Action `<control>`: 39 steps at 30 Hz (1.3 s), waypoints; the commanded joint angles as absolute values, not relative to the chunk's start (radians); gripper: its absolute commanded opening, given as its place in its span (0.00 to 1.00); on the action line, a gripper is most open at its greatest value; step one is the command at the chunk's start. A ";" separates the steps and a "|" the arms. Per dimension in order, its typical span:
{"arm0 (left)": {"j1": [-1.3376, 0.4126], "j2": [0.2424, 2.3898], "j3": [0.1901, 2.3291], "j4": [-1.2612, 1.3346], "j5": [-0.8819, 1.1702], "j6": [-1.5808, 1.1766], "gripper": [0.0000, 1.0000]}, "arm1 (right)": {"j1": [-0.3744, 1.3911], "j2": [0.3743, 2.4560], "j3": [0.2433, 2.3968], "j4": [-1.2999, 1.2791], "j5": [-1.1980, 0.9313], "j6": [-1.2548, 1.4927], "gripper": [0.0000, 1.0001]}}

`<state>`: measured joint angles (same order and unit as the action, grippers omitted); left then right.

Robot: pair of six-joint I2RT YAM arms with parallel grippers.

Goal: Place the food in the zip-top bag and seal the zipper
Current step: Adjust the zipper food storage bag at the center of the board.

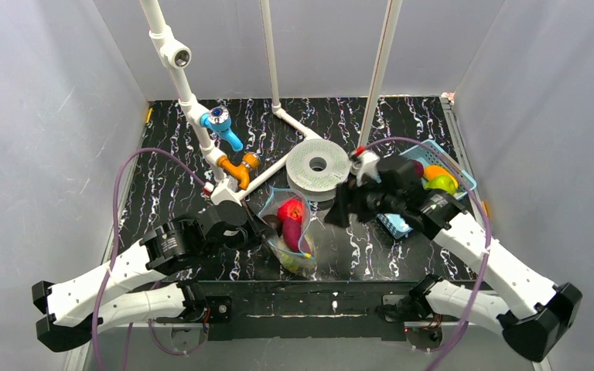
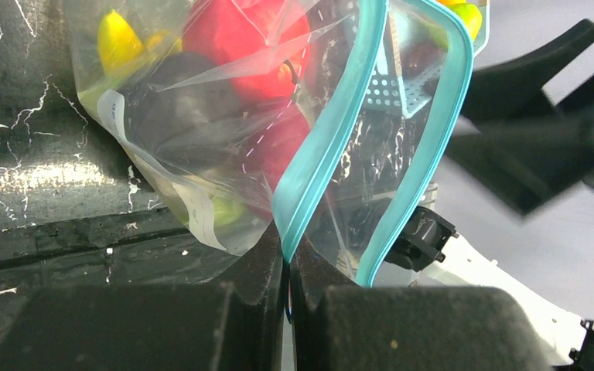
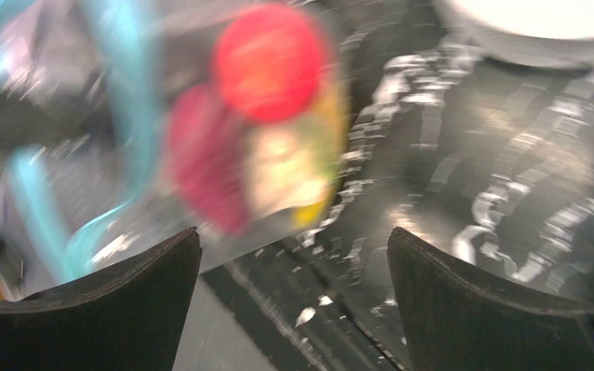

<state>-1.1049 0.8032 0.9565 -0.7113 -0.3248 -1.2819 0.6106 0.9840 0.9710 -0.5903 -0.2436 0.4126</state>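
- We see the zip-top bag (image 1: 290,232) at the near middle of the black marbled worktop (image 1: 170,185), between the two arms.
- Through its clear plastic show a red apple (image 1: 291,210), a purple piece (image 1: 292,233) just nearer than it, and a yellow piece (image 1: 297,263) at the bag's near end.
- The zipper (image 2: 332,147) is unsealed. In the left wrist view its two teal halves curve apart and the mouth gapes.
- The left tool (image 2: 288,259) is closed, its fingertips pinching one half of the zipper between them.
- The right tool (image 3: 294,247) has its jaws spread wide with nothing between them. From above it sits just right of the bag. Its own view is blurred, with the bag ahead of the fingers, so we cannot tell whether it touches the plastic.
- Further right, partly behind the right arm, a light-blue basket (image 1: 455,164) holds an orange fruit (image 1: 435,171) and a green fruit (image 1: 443,184).
- A white disc (image 1: 332,176) lies just behind the bag.
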 commanded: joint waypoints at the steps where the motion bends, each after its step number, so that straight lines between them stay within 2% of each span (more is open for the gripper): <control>1: -1.100 0.810 1.009 -0.697 -0.342 -1.273 0.00 | 0.964 0.982 1.093 -0.573 -0.281 0.279 0.96; 5: -1.100 0.806 1.001 -0.696 -0.347 -1.277 0.00 | 1.037 0.967 1.109 -0.568 -0.137 0.295 0.97; 9: -1.100 0.798 0.991 -0.697 -0.344 -1.289 0.00 | 1.045 0.959 1.093 -0.529 -0.265 0.240 0.97; 11: -1.100 0.795 0.991 -0.695 -0.342 -1.299 0.00 | 1.081 0.970 1.082 -0.514 -0.261 0.217 0.97; 13: -1.100 0.791 0.993 -0.693 -0.341 -1.307 0.00 | 1.150 0.985 1.081 -0.513 -0.172 0.199 0.97; 16: -1.100 0.783 0.989 -0.685 -0.344 -1.322 0.00 | 1.263 1.001 1.067 -0.467 0.091 0.207 0.96; 21: -1.100 0.769 0.975 -0.685 -0.351 -1.358 0.00 | 1.370 1.096 1.136 -0.492 0.296 0.239 0.83; 25: -1.101 0.760 0.958 -0.671 -0.350 -1.382 0.00 | 1.453 1.170 1.149 -0.494 0.445 0.231 0.79; 30: -1.100 0.755 0.956 -0.675 -0.350 -1.388 0.00 | 1.477 1.188 1.150 -0.505 0.555 0.230 0.67; 31: -1.100 0.753 0.952 -0.681 -0.348 -1.392 0.00 | 1.478 1.177 1.143 -0.492 0.557 0.219 0.62; 34: -1.100 0.739 0.931 -0.688 -0.349 -1.409 0.01 | 1.477 1.141 1.095 -0.414 0.552 0.142 0.35; 36: -1.099 0.724 0.919 -0.691 -0.348 -1.410 0.14 | 1.472 1.125 1.079 -0.390 0.566 0.106 0.20; 39: -1.101 0.685 0.917 -0.713 -0.367 -1.385 0.34 | 1.421 1.114 1.073 -0.375 0.479 0.103 0.03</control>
<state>-1.1030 0.7376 0.9222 -0.6903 -0.3260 -1.3937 1.4651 1.1503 1.0798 -0.4736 0.5060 0.1535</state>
